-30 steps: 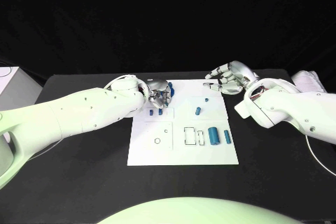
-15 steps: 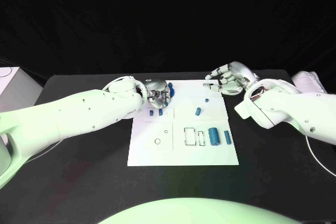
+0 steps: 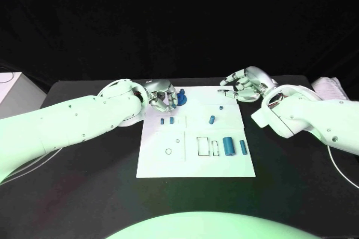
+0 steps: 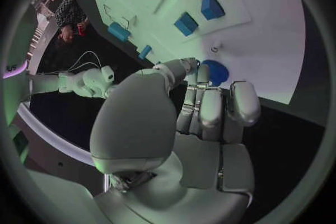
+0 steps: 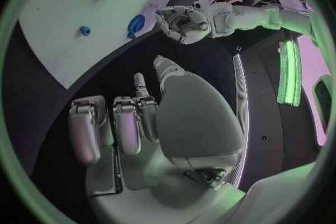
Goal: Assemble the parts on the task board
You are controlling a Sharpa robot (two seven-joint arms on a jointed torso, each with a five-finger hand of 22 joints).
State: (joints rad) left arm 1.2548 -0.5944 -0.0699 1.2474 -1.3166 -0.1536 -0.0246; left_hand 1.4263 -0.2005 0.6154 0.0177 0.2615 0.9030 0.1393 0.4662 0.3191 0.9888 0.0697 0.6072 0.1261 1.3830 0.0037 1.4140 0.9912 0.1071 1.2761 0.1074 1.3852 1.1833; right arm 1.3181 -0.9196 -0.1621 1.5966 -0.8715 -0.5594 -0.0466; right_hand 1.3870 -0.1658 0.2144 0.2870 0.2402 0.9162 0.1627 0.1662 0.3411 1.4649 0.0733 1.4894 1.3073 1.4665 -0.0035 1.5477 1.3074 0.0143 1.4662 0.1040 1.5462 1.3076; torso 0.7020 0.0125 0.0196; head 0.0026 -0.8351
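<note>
Left hand at the board's far left corner, beside the round blue part

The left hand (image 3: 159,98) hovers at the far left corner of the white board (image 3: 157,161), fingers curled in and holding a small blue piece; the round blue part (image 3: 180,98) stands on the board just beside its fingertips, toward the board's middle. Judging by this, the left hand is far nearer to it than the right hand (image 3: 240,84), which hangs off the far right corner with fingers apart, empty. Two small blue blocks (image 3: 167,121) lie nearer the robot, a short peg (image 3: 211,118) at mid-board, and two cylinders (image 3: 234,145) lie lengthwise by the right edge. Nothing stands between fingers and part.
</note>
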